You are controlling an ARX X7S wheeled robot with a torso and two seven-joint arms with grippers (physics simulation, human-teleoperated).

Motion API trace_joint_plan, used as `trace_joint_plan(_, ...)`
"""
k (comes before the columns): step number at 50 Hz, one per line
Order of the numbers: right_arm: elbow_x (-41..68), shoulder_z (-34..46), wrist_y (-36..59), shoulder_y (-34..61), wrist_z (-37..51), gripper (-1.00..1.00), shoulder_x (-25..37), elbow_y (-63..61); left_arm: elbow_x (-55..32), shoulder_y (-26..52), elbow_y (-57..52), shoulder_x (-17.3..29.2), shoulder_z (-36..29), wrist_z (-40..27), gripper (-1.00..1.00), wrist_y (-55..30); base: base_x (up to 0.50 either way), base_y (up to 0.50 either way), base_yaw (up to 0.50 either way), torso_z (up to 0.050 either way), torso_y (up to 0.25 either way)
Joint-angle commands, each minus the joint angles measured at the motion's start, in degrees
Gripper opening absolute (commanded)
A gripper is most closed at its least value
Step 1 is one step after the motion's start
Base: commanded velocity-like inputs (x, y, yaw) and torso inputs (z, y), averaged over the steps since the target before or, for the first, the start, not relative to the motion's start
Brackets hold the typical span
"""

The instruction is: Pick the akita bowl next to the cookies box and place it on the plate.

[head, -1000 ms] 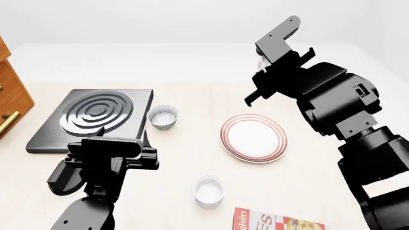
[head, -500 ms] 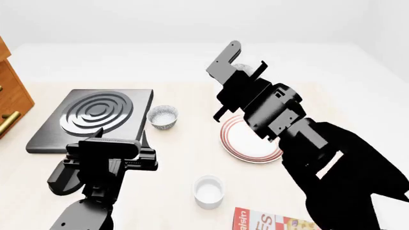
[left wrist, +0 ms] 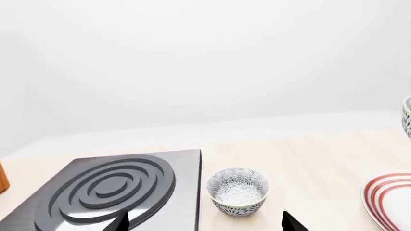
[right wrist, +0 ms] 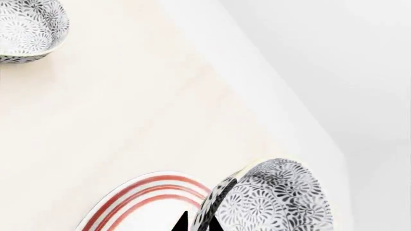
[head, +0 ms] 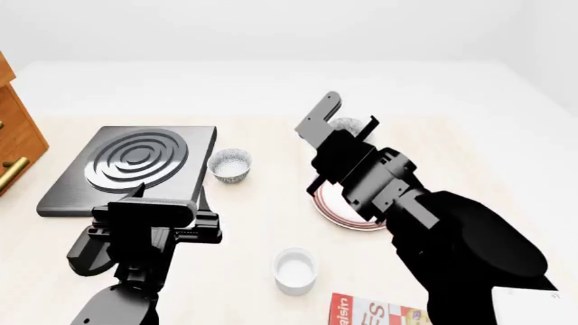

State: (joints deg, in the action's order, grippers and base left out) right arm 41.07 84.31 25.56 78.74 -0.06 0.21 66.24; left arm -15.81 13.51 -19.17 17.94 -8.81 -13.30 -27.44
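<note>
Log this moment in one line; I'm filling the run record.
right gripper: shut on grey-speckled akita bowl, above red-ringed white plate | left gripper: open, idle | second speckled bowl: beside black stove block

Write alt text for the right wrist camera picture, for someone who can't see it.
A grey-patterned akita bowl is gripped by its rim in the right tool, held just past the edge of a red-ringed white plate. A second patterned bowl sits apart on the pale table.

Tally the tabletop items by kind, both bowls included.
Patterned akita bowls: 2, one held in the right gripper above the plate, one by the stove plate
White cup: 1
Red-ringed plate: 1
Cookies box: 1
Black stove plate: 1
Total: 6
</note>
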Motion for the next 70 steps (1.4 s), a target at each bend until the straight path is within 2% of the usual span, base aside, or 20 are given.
trace_joint_plan(1, -0.65, 1.2, 0.03, -0.2, 0.82, -1.0, -0.2, 0.41, -0.82, -0.13, -0.17, 0.12, 0.17, 0.09, 1.0, -0.08, 0.0, 0.0, 0.0, 0.0, 0.0)
trace_joint_plan(32, -1.79, -0.66, 3.26, -1.31, 1.64, -1.0, -0.2, 4.4, 0.17, -0.49, -0.39, 1.34, -1.06, -0.32, 1.0, 0.72, 0.0, 0.0, 0.0, 0.0, 0.0)
trace_joint_plan(43, -1.73, -0.63, 3.45, -1.41, 1.08, -1.0, -0.2, 4.36, 0.79, -0.59, -0.02, 1.49, -1.66, -0.52, 1.0, 1.65, 0.0, 0.0, 0.0, 0.0, -0.23)
trace_joint_plan(53, -1.95, -0.92, 3.51, -1.27, 0.78, -1.0, -0.2, 4.76, 1.88, -0.22, -0.22, 1.96, -2.89, -1.0, 1.0, 0.7, 0.0, 0.0, 0.0, 0.0, -0.059)
trace_joint_plan(61, -1.96, -0.93, 3.61, -1.26, 0.79, -1.0, -0.2, 4.77, -0.38, -1.14, -0.82, 1.79, -1.72, 0.39, 1.0, 3.03, 0.0, 0.0, 0.0, 0.0, -0.242)
trace_joint_plan(70, -1.97, -0.96, 4.32, -0.97, 0.64, -1.0, -0.2, 4.82, -0.95, -1.43, -0.99, 1.83, -1.34, 0.35, 1.0, 3.46, 0.0, 0.0, 0.0, 0.0, 0.0)
